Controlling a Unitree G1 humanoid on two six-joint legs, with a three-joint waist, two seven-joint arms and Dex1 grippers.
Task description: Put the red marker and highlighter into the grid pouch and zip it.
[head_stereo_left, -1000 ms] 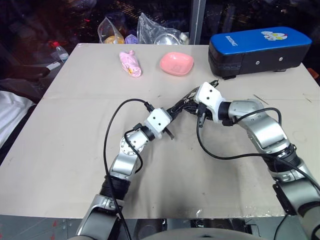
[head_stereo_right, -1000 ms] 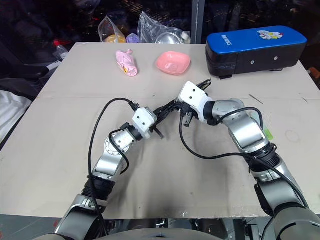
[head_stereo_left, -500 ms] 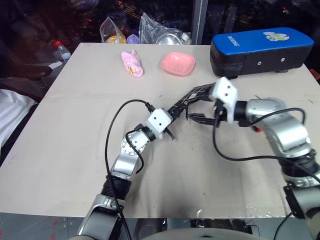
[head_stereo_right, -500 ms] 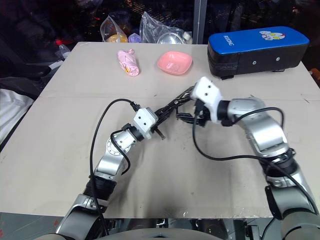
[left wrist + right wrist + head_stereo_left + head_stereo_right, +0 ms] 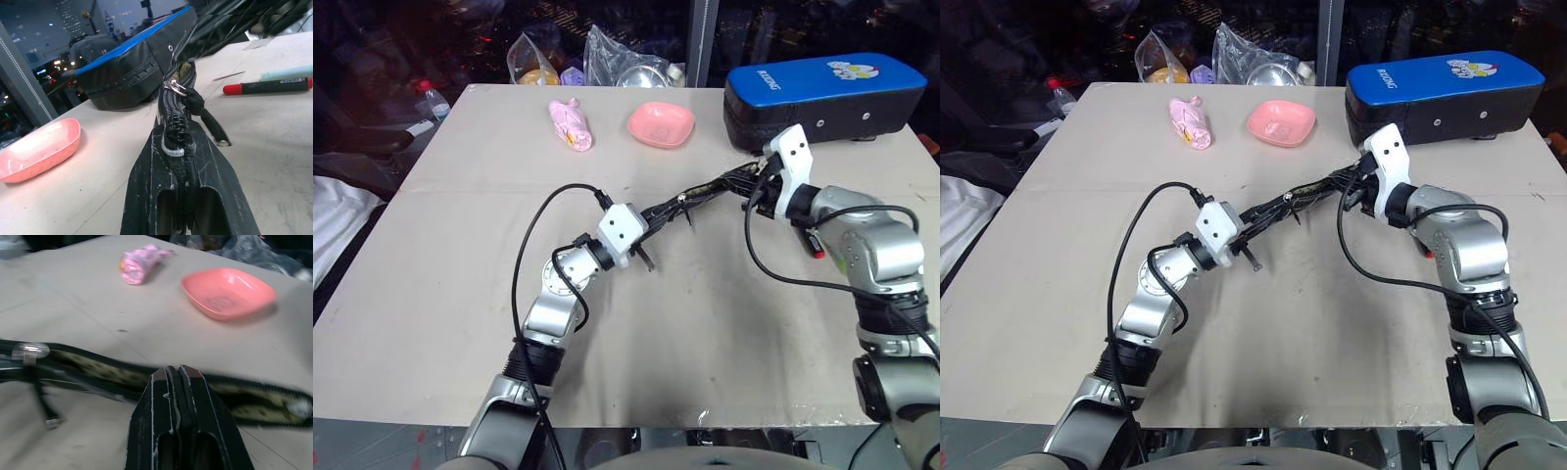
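- Holding the grid pouch [image 5: 705, 196] stretched above the table [image 5: 460, 245], your left gripper [image 5: 177, 147] and right gripper [image 5: 176, 377] were each clamped on its edge.
- It looked soft and light (sagging fabric); you'd want holds near the zipper.
- The red marker [image 5: 266, 86] and highlighter [image 5: 288, 73] lay on the table, outside the pouch.

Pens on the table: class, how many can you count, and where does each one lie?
2. The slim red marker with a black band and the pale mint highlighter lie side by side on the bare beige table, near the robot's right arm. Others may be hidden.
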